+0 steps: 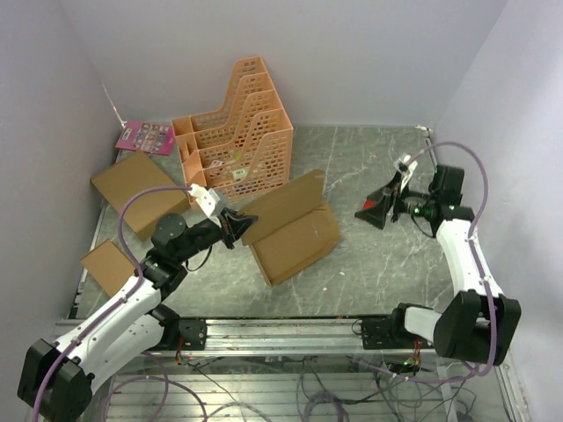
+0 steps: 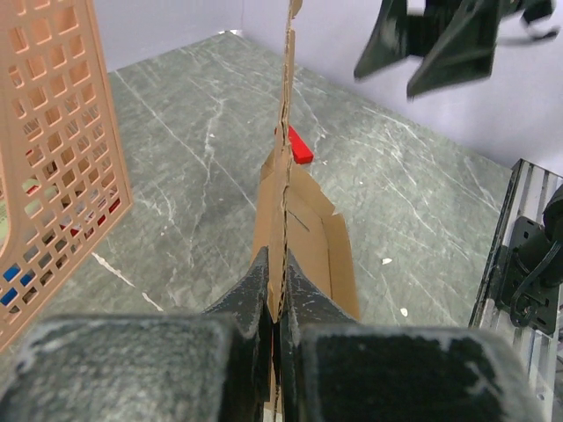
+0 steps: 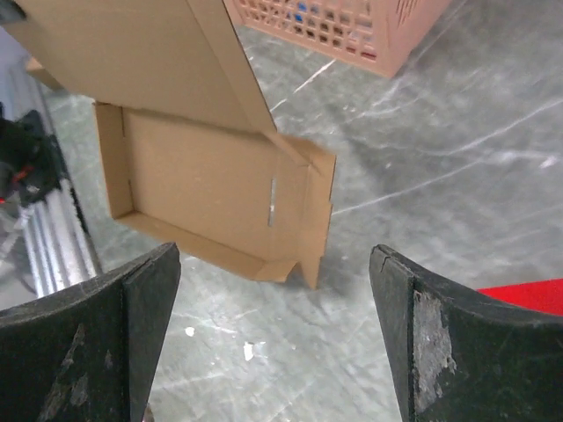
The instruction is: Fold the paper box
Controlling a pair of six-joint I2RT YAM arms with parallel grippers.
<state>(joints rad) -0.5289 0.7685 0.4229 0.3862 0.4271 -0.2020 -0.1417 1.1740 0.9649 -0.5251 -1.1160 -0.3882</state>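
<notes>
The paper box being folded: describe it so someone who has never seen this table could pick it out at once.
Find the peach plastic file rack at the back of the grey table. Directly in front of it lies the paper box, a shallow brown cardboard tray. Unlike the two flat cardboard pieces at the left edge, it has one flap raised, pinched by the left gripper.

Open table (image 1: pixel 369 264) lies between paper box (image 1: pixel 295 236) and right tool (image 1: pixel 376 209); orange rack (image 1: pixel 239 132) behind box.
</notes>
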